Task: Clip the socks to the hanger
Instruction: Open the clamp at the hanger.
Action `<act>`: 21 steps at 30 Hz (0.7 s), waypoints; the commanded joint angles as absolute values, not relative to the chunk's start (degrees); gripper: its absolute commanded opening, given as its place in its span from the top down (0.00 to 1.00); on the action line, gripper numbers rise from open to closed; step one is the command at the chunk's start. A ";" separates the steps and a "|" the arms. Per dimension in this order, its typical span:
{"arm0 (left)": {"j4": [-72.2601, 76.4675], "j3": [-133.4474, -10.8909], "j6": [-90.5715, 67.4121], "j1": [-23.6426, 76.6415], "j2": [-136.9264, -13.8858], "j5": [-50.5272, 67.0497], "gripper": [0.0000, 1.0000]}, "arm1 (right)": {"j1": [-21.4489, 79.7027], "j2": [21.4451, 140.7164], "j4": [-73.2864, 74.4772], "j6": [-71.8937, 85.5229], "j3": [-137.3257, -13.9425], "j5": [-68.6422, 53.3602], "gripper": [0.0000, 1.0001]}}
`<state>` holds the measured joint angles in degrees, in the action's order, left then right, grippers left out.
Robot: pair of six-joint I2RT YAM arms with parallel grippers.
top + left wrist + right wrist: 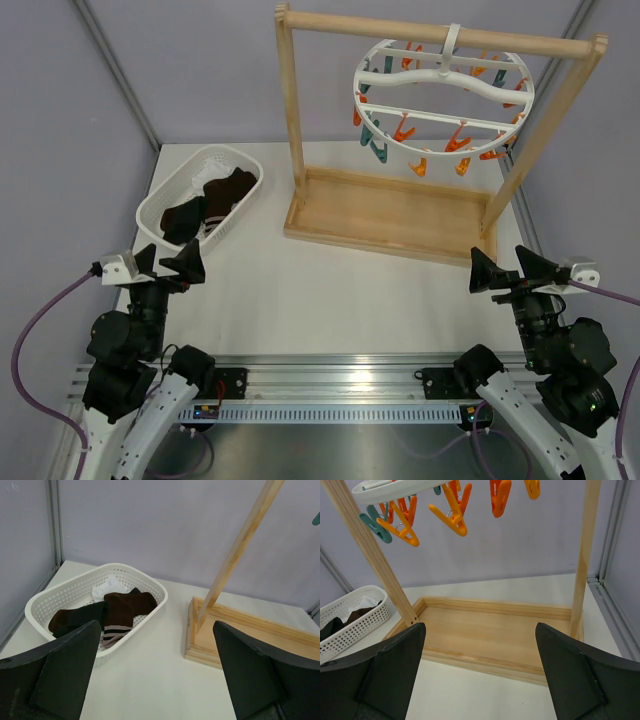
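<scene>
Since both arms sit at the near edge of the table (330, 290), no sock is clipped yet and all the risks are ahead. From above, the left gripper (165, 262) and the right gripper (510, 270) both have their fingers spread wide and hold nothing. The socks (205, 205) lie heaped in a white basket (235, 212) near the far left corner. The hanger (445, 70) hangs from the top bar of a wooden stand (390, 215) at the far edge, toward the right, well apart from the socks. I judge that the hanger can swing or turn on its hook when a clip is pushed, so a sock may miss the clip.

From the left wrist, the left gripper (156, 630) is wide open and faces the basket (137, 630). The socks (117, 612) overlap, dark ones over a striped one and a white one. A grasp may therefore lift two at once, or drag the light basket along.

From the right wrist, the right gripper (480, 627) is also open and empty. The orange and teal clips (451, 517) hang close together under the ring (390, 490) of the hanger. The fingers may knock a neighbouring clip or hit the post (372, 555) of the stand.

No brand, label or writing can be read in any view.
</scene>
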<state>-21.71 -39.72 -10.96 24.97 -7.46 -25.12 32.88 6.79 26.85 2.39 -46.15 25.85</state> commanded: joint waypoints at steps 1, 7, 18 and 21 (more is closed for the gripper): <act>-18.81 -39.46 -10.99 25.31 -7.82 -25.22 0.01 | 33.13 8.08 26.72 2.90 -48.51 23.83 0.01; -19.16 -39.55 -10.81 25.22 -9.05 -23.73 0.01 | 33.13 12.38 29.52 6.94 -52.28 23.12 0.01; -20.39 -40.25 -10.72 25.23 -12.83 -19.51 0.01 | 33.13 23.81 38.22 10.27 -59.85 17.21 0.01; -20.74 -40.43 -11.07 25.22 -14.06 -18.99 0.01 | 33.13 27.33 39.99 10.47 -61.43 19.44 0.01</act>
<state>-21.96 -39.72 -10.98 24.97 -12.47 -21.02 32.91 24.16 36.75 8.99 -59.05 18.59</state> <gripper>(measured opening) 0.987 0.993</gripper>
